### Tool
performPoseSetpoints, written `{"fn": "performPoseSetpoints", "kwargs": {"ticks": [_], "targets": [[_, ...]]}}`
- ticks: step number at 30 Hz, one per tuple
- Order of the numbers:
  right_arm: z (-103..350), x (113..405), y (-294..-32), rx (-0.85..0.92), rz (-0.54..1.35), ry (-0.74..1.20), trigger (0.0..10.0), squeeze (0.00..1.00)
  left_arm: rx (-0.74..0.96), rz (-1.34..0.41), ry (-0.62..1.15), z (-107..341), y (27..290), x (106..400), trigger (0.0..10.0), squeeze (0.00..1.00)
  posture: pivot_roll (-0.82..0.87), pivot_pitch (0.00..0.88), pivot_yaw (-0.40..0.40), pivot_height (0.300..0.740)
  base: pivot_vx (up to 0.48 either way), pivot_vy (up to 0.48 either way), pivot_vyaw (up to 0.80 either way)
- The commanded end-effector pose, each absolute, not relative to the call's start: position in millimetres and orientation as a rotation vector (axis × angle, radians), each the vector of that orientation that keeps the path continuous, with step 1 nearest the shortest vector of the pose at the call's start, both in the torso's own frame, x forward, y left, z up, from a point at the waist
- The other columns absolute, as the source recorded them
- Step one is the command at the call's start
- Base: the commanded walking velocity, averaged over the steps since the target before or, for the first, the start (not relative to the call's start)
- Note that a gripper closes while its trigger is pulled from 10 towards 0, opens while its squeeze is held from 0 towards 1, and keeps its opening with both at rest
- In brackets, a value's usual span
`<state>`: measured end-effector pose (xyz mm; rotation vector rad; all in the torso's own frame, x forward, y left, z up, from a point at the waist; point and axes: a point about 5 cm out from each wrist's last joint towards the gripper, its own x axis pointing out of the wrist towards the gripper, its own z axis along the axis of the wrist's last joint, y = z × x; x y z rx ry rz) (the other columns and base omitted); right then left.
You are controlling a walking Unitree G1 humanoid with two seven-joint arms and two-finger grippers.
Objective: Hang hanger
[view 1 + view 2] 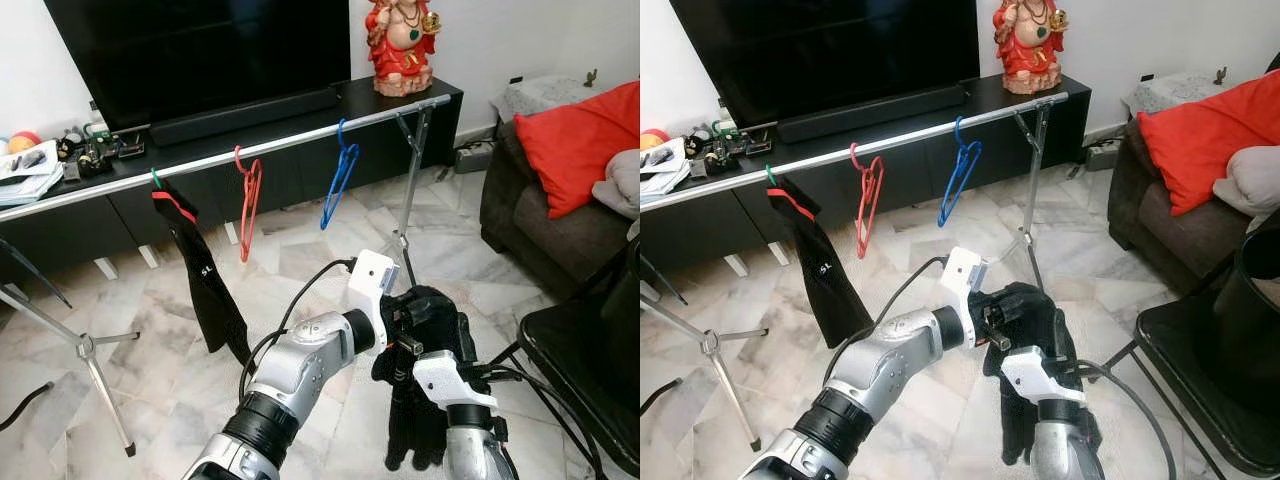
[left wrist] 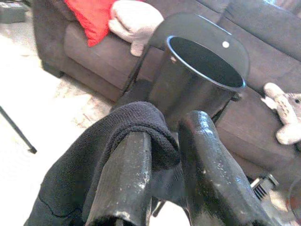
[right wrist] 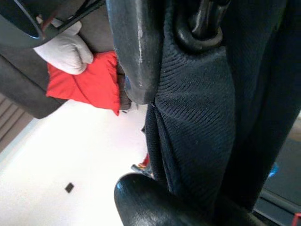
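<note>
A black knitted garment (image 1: 425,390) hangs limp between the two grippers, low in front of the robot and well short of the rail (image 1: 230,155), with a dark hook-like piece at its top in the right wrist view that may be a hanger. The left gripper (image 2: 164,174) has its fingers closed on a fold of the cloth, and the right gripper (image 3: 141,136) holds the cloth between its fingers. The black bin (image 2: 197,89) by the sofa (image 2: 89,52) looks empty.

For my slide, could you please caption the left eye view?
Both grippers hold a black garment below a rail with hangers.
</note>
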<state>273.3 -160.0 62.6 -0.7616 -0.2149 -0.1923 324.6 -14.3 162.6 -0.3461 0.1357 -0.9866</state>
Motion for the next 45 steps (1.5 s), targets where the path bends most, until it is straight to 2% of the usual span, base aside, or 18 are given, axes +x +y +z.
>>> {"fn": "performPoseSetpoints", "kwargs": {"ticks": [1, 13, 17, 18, 26, 27, 28, 29, 35, 39, 41, 42, 43, 45], "targets": [[61, 271, -154, -0.737, -0.167, -0.211, 0.0, 0.00, -0.381, -0.980, 0.122, 170, -21, 326, 10.0, 1.00, -0.07, 0.051, 0.176, 0.740, 0.000, 0.000, 0.00], [46, 267, -153, -0.691, -0.113, -0.098, 0.0, 0.00, -0.359, -0.963, 0.147, 166, -15, 329, 10.0, 1.00, -0.07, 0.053, 0.176, 0.740, 0.000, 0.000, 0.00], [31, 265, -158, -0.598, -0.108, 0.045, 0.0, 0.00, -0.313, -0.912, 0.192, 158, -7, 335, 10.0, 1.00, -0.07, 0.053, 0.176, 0.740, 0.000, 0.000, 0.00], [26, 264, -162, -0.549, -0.136, 0.092, 0.0, 0.00, -0.301, -0.905, 0.205, 155, -4, 336, 10.0, 0.00, -0.07, 0.053, 0.176, 0.740, 0.000, 0.000, 0.00], [20, 261, -175, -0.384, -0.224, 0.165, 0.0, 0.00, -0.292, -0.891, 0.193, 156, 10, 340, 10.0, 0.00, -0.06, 0.061, 0.178, 0.740, 0.000, 0.000, 0.00], [21, 261, -176, -0.342, -0.235, 0.170, 0.0, 0.00, -0.305, -0.896, 0.193, 157, 12, 341, 10.0, 0.19, -0.06, 0.062, 0.178, 0.740, 0.000, 0.000, 0.00], [21, 262, -177, -0.312, -0.242, 0.173, 0.0, 0.00, -0.312, -0.906, 0.196, 157, 13, 341, 10.0, 0.19, -0.06, 0.062, 0.178, 0.740, 0.000, 0.000, 0.00], [21, 262, -177, -0.293, -0.243, 0.176, 0.0, 0.00, -0.315, -0.927, 0.210, 156, 14, 340, 10.0, 1.00, -0.06, 0.062, 0.178, 0.740, 0.000, 0.000, 0.00], [18, 266, -168, -0.220, -0.155, 0.214, 0.0, 0.00, -0.233, -1.016, 0.260, 146, 23, 333, 10.0, 1.00, -0.06, 0.064, 0.180, 0.740, 0.000, 0.000, 0.00], [15, 266, -171, -0.159, -0.187, 0.253, 0.0, 0.00, -0.212, -0.945, 0.272, 141, 36, 338, 10.0, 1.00, -0.06, 0.064, 0.180, 0.740, 0.000, 0.000, 0.00], [14, 265, -178, -0.035, -0.273, 0.281, 0.0, 0.00, -0.201, -0.857, 0.276, 137, 50, 345, 10.0, 1.00, -0.06, 0.066, 0.181, 0.740, 0.000, 0.000, 0.00], [13, 265, -181, 0.020, -0.311, 0.290, 0.0, 0.00, -0.210, -0.816, 0.280, 135, 56, 347, 10.0, 0.97, -0.06, 0.066, 0.181, 0.740, 0.000, 0.000, 0.00], [13, 265, -183, 0.053, -0.333, 0.295, 0.0, 0.00, -0.218, -0.794, 0.283, 134, 59, 348, 10.0, 0.00, -0.06, 0.066, 0.181, 0.740, 0.000, 0.000, 0.00], [9, 263, -191, 0.199, -0.425, 0.318, 0.0, 0.00, -0.210, -0.695, 0.298, 126, 76, 352, 10.0, 0.00, -0.06, 0.066, 0.181, 0.740, 0.000, 0.000, 0.00]]}}
